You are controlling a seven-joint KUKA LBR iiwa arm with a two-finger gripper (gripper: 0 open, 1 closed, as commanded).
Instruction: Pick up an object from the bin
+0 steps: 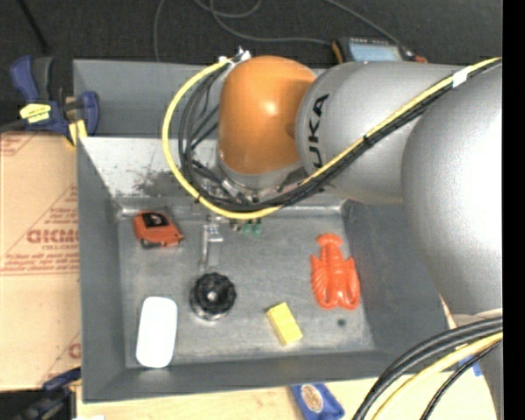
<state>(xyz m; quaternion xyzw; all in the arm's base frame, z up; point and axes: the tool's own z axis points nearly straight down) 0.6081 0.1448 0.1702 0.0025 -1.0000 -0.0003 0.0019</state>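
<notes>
Grey metal bin (pixel 101 269) under the arm, five loose things on its floor, the gripper (pixel 212 245) hanging left of centre.
Nearest, just in front of it, sits one black round plastic knob (pixel 213 294): probably light, stiff and slick, best pinched across its rim. Around lie one small orange-and-black toy car, one white oblong bar (pixel 157 331), one yellow block (pixel 283 323) and one orange lobster toy (pixel 333 272). Whether the claw is spread or pressed together I cannot tell.
</notes>
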